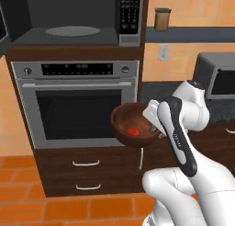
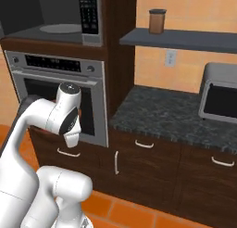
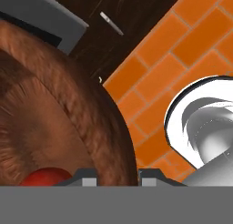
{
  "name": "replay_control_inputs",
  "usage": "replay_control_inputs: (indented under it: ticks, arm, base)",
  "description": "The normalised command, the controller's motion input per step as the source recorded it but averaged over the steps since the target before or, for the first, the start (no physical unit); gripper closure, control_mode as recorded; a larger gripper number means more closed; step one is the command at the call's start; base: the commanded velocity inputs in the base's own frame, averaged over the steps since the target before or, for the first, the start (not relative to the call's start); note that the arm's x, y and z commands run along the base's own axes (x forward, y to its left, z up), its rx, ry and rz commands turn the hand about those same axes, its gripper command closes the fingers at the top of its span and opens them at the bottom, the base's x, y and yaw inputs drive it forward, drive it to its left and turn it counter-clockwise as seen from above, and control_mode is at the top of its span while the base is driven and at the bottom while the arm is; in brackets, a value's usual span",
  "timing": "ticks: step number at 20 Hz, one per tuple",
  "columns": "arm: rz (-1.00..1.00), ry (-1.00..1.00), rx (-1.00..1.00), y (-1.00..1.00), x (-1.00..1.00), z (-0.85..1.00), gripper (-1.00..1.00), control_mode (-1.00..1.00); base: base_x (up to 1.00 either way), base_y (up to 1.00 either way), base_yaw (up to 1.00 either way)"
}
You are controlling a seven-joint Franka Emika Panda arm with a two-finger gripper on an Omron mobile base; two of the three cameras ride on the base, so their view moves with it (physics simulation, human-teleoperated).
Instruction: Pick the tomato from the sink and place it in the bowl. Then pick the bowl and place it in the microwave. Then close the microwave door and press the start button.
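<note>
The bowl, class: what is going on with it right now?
The gripper is shut on the rim of the bowl and holds it in the air in front of the oven. The tomato lies inside the bowl. Above, the microwave is open, its turntable bare.

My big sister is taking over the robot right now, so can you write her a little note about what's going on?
End effector: shut on the rim of the wooden bowl, holding it up in front of the wall oven.
Tomato: lying inside the bowl.
Microwave: above the oven, door open, cavity with its turntable showing.
Done: tomato in bowl, bowl picked up.
Left: lift the bowl into the microwave, let go, close the door, press start on the keypad.
</note>
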Motion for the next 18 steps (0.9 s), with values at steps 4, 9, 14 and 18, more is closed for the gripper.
replay_control_inputs:
  ticks: [4,9,14,18]
  arm:
    - [0.0,0.0,0.0,0.0,0.0,0.0,1.0,1.0]
    - [0.0,0.0,0.0,0.0,0.0,0.0,1.0,1.0]
    - [0.0,0.0,0.0,0.0,0.0,0.0,1.0,1.0]
    - [0.0,0.0,0.0,0.0,0.0,0.0,1.0,1.0]
  base:
    - [0.28,0.89,-0.24]
    - [0.41,0.8,-0.27]
    - [0.61,0.56,-0.29]
    - [0.27,0.18,-0.16]
